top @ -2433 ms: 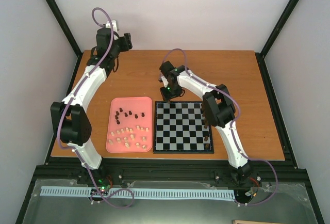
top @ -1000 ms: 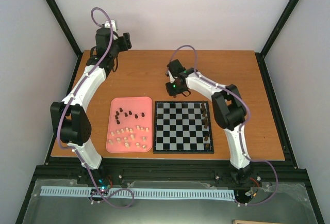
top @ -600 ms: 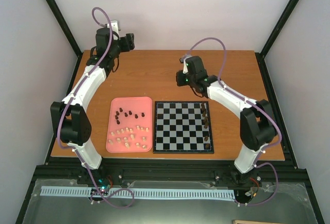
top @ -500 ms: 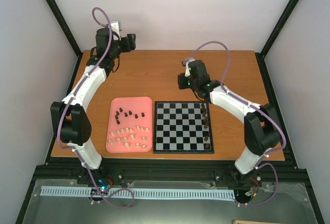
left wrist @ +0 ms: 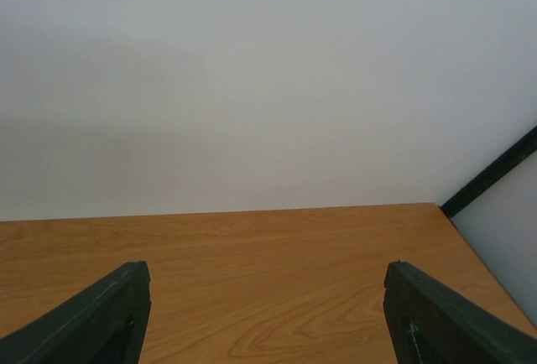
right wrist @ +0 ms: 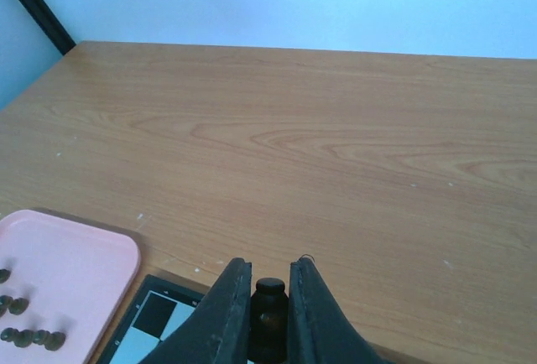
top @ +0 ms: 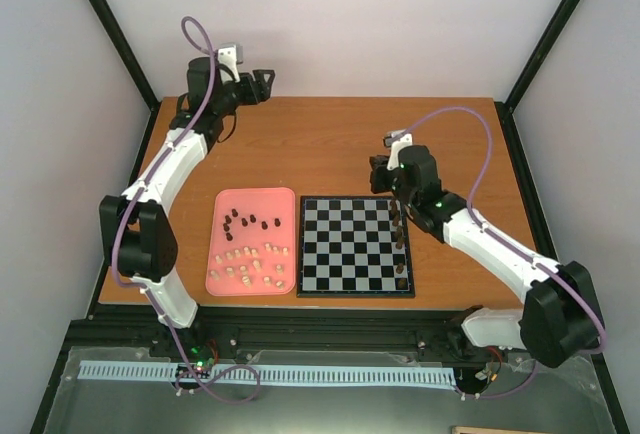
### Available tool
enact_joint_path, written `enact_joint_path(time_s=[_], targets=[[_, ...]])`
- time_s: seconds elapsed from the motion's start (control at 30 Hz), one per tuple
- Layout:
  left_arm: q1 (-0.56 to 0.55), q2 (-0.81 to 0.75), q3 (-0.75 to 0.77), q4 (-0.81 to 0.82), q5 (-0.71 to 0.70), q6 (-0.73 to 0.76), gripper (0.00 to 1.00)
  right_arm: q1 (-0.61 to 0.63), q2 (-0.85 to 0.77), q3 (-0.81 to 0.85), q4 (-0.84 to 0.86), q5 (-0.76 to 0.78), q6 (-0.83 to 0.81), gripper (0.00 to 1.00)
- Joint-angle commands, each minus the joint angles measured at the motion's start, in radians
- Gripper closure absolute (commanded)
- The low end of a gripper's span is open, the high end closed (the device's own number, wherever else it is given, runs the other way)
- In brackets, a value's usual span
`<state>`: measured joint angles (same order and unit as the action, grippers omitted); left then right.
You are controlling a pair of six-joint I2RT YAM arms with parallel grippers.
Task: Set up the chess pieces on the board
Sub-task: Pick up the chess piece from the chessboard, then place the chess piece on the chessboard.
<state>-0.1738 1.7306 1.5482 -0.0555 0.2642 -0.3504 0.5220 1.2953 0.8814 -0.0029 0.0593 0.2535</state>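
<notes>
Right gripper is pinching a dark piece between its two fingers, hanging at the far right corner of the board. I've got it upright by the body so the base can land flat on a square. My guess is a square in the right-hand column, since other dark pieces stand in a line down the board's right edge.

From my wrist only the rounded top of the piece shows. Its base and the square under it are cut off at the bottom of that view, so I can't tell which chessman it is or whether it touches the board yet.

Just left of the board lies the pink tray, holding dark chessmen on its far half and pale pieces on its near half. All are too small to tell by type.

My left gripper is spread wide with nothing between its fingers, moving well beyond the board's far left corner at the back of the bench. I'd say that keeps it out of the way. Only its fingertips show in its own wrist view.
</notes>
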Motion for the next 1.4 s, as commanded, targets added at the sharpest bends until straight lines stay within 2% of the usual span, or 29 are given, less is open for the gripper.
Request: enact_joint_path(time_s=[0.0,0.13,0.27,0.4,0.53,0.73,0.87,0.9,0.97,1.1,1.2,1.37], targets=[[-0.008,0.050,-0.014,0.087,0.138,-0.022,0.23,-0.005,-0.067,-0.048,0.003,0.045,0.005,0.97],[-0.037,0.128,0.008,0.173,0.365,-0.039,0.25,-0.009,-0.135,-0.036,0.009,0.028,0.011,0.97],[-0.058,0.178,0.022,0.326,0.620,-0.136,0.29,-0.018,-0.203,-0.025,0.020,-0.002,0.027,0.97],[-0.082,0.205,0.021,0.405,0.716,-0.208,0.29,-0.027,-0.256,-0.014,0.022,-0.031,0.036,0.97],[-0.114,0.255,0.021,0.560,0.832,-0.340,0.33,-0.030,-0.264,0.010,0.005,-0.078,0.039,0.97],[-0.164,0.246,0.039,0.471,0.809,-0.291,0.34,-0.032,-0.247,0.004,0.002,-0.038,0.017,0.97],[-0.179,0.155,0.054,0.145,0.718,-0.046,0.34,-0.036,-0.193,0.005,0.001,-0.088,0.034,0.97],[-0.180,0.132,0.047,0.084,0.699,0.040,0.34,-0.036,-0.190,-0.006,0.018,-0.113,0.042,0.97],[-0.183,0.103,0.037,0.001,0.689,0.121,0.34,-0.036,-0.193,-0.025,0.049,-0.117,0.048,0.97],[-0.199,0.101,0.019,-0.028,0.729,0.136,0.37,-0.036,-0.184,-0.016,0.077,-0.098,0.020,0.97],[-0.236,0.089,-0.018,-0.040,0.701,0.160,0.37,-0.036,-0.181,-0.028,0.149,-0.112,0.030,0.97],[-0.269,0.053,-0.130,0.054,0.707,0.110,0.38,-0.036,-0.138,-0.038,0.264,-0.159,0.052,0.97]])
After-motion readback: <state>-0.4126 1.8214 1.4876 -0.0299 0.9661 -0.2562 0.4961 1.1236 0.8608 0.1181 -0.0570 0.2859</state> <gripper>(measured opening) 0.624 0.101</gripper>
